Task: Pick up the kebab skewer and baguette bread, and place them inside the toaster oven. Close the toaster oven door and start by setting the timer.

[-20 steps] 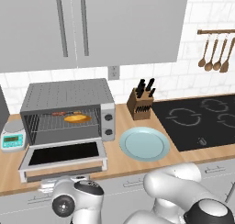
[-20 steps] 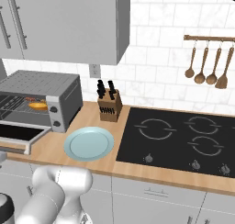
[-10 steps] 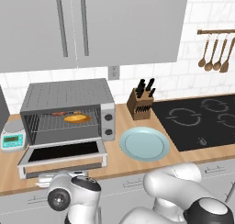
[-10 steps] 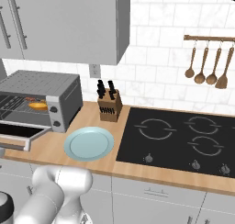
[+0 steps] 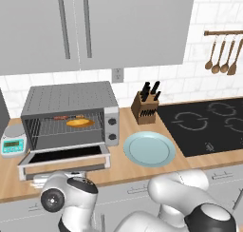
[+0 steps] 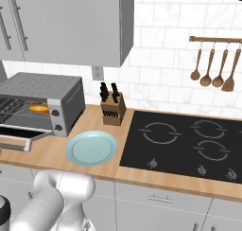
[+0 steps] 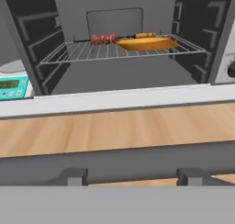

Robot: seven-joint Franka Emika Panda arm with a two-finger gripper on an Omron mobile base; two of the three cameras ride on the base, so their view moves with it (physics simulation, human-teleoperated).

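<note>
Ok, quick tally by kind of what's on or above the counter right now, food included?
Food, 2: kebab skewer, baguette bread, both on the toaster oven rack
Appliances, 2: toaster oven, scale
Plates, 1: light blue plate
Knife blocks, 1: knife block
Hanging wooden utensils, 4: utensils on the wall rail
Total: 10

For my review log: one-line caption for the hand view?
Kebab skewer and baguette bread on the rack of the open toaster oven.
</note>
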